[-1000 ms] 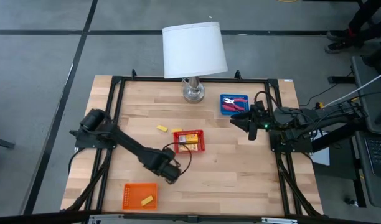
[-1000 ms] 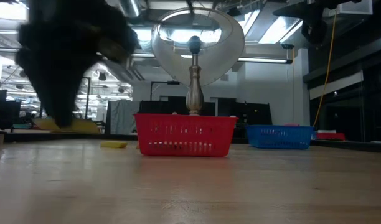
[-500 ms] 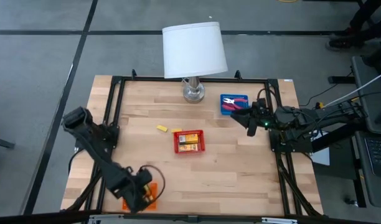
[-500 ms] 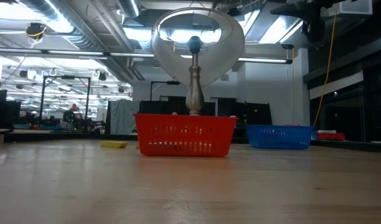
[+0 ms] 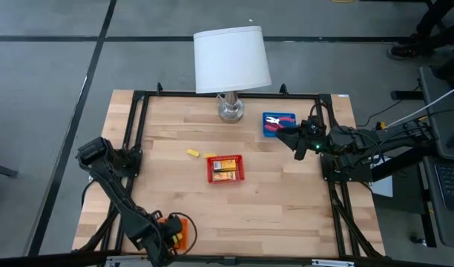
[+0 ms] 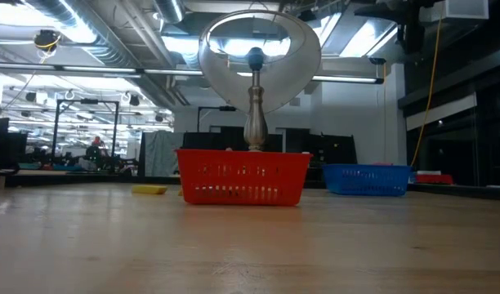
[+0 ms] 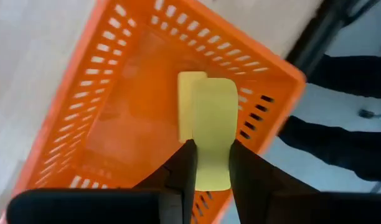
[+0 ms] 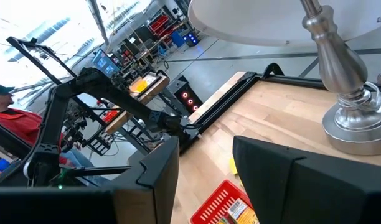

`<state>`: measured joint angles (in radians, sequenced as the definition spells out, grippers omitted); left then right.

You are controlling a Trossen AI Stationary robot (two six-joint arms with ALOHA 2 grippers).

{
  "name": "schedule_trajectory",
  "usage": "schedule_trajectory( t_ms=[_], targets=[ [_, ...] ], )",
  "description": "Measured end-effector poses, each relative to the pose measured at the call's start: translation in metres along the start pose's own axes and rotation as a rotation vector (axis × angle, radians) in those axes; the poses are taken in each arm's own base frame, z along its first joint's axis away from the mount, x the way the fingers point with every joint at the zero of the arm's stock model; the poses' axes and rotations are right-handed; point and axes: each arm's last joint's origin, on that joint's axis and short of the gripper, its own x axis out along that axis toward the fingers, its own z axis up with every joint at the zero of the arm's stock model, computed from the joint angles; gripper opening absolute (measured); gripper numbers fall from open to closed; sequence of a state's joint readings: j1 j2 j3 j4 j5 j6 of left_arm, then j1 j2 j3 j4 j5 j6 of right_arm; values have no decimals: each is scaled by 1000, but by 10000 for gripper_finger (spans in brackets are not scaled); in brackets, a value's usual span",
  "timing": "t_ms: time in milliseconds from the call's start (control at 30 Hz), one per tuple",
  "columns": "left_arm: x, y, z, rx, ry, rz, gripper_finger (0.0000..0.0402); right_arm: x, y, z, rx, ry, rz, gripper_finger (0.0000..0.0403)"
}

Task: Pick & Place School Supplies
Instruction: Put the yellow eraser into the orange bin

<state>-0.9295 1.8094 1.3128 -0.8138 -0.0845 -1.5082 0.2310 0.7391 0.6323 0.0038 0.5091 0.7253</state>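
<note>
Near-left corner of the tabletop [image 5: 286, 200]: the left gripper [image 7: 210, 163] hangs over the orange tray [image 7: 122, 99], its 2 dark fingers [image 7: 184, 165] pinching the lower end of a pale yellow block [image 7: 213, 127]. A 2nd pale yellow block [image 7: 185, 106] lies on the tray floor beneath it, partly hidden. The held block looks light, stiff and smooth-sided; judged from its shape, a pinch across the 2 narrow side edges near 1 end, as here, suits it, and a drop from this height is unlikely to harm it.

Centre of the tabletop: the red tray [image 5: 225, 168] holds orange-yellow pieces [image 5: 225, 169]. Just beyond its far-left corner, 2 loose yellow blocks [image 5: 193, 153] lie on the bare wood, near each other; the low view shows 1 as a flat strip left of the red tray. These should handle like the held block, best pinched across the short width.

Far right: the right gripper [image 5: 286, 138] hovers at the near edge of the blue tray [image 5: 270, 117], fingers parted and holding nothing. Red-handled tools [image 5: 284, 121] lie in that tray; metal and rigid, they are likely heavier and best taken by the handles.

Far centre: a white-shaded lamp [image 5: 231, 59] stands on its silver base.
</note>
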Motion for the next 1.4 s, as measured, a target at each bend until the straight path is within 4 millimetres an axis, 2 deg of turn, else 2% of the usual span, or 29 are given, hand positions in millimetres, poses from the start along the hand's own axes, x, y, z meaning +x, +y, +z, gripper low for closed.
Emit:
schedule_trajectory(
  t_ms=[133, 433, 567, 700, 800, 967, 1100, 1267, 1400],
  targets=[
    [2, 3, 1, -42, -41, 42, 95, 0, 0, 0, 6, -3, 2, 155],
    [1, 5, 2, -64, -81, 54, 188, 0, 0, 0, 1, -7, -4, 155],
    [-5, 10, 5, -67, -157, 87, 205, 0, 0, 0, 1, -7, -4, 155],
    [-24, 28, 24, -94, -273, 202, 203, 0, 0, 0, 1, -8, -4, 155],
    [-36, 42, 51, 35, -268, 295, 200, 0, 0, 1, -8, -21, -20, 155],
    [-49, 73, 111, 232, -250, 382, 202, 0, -1, 1, -29, -26, -29, 155],
    [-58, 115, 147, 264, -242, 226, 198, 0, -1, 1, -30, -19, -22, 155],
    [-68, 183, 158, 288, -220, 147, 191, -1, 1, -1, -36, -12, -12, 155],
    [-76, 211, 166, 498, -166, 179, 179, -2, 1, -1, -43, -22, -24, 155]
  ],
)
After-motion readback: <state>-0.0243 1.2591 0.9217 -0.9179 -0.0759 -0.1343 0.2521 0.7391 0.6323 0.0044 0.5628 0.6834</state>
